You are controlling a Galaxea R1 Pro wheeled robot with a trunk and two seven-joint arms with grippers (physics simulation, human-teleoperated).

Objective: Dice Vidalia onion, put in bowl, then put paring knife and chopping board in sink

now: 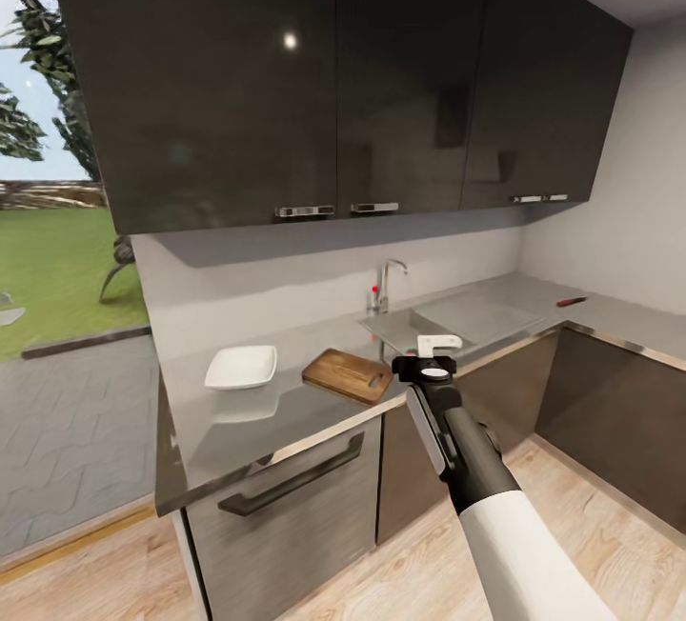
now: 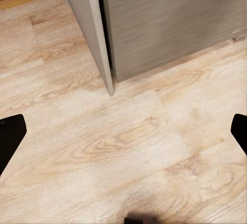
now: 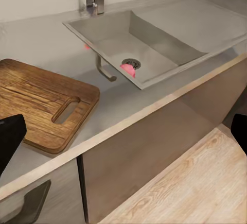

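The chopping board (image 1: pixel 348 374) lies on the countertop (image 1: pixel 286 411), left of the sink (image 1: pixel 448 316). To the board's left stands the white bowl (image 1: pixel 240 367). The paring knife (image 1: pixel 572 301), red-handled, lies on the counter's far right leg. My right gripper (image 1: pixel 438 347) hovers over the counter's front edge between board and sink. In the right wrist view it (image 3: pixel 123 134) is open and empty, facing the board (image 3: pixel 41 100) and the sink (image 3: pixel 154 33), where the pinkish Vidalia onion (image 3: pixel 127 69) sits by the drain, half hidden by the basin's left rim. My left gripper (image 2: pixel 123 134) is open over the wooden floor.
A chrome tap (image 1: pixel 384 288) with a red knob rises behind the sink. Dark wall cabinets (image 1: pixel 333 78) hang above the counter. Base cabinets with a long handle (image 1: pixel 291 480) stand below it, and one cabinet corner (image 2: pixel 105 69) lies near my left gripper. A glass wall (image 1: pixel 57 221) is at the left.
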